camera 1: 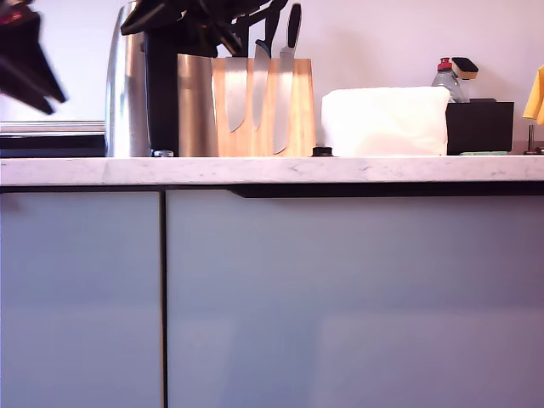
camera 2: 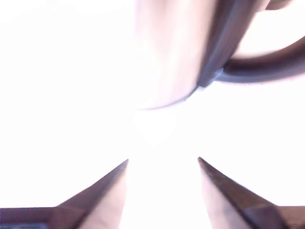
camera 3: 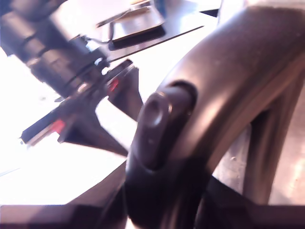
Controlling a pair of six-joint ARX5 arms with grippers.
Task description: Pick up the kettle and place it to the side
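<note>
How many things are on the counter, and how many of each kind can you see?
Kettle: 1
Knife block: 1
Knives in the block, blades showing: 3
White folded cloth: 1
Black box: 1
Bottle behind the box: 1
Total: 8
A yellow thing at the exterior view's right edge is cut off, so I left it out.

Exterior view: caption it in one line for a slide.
Tall brushed stainless-steel kettle with black handle beside a wooden knife block on a white marble counter, a dark gripper at its top.
</note>
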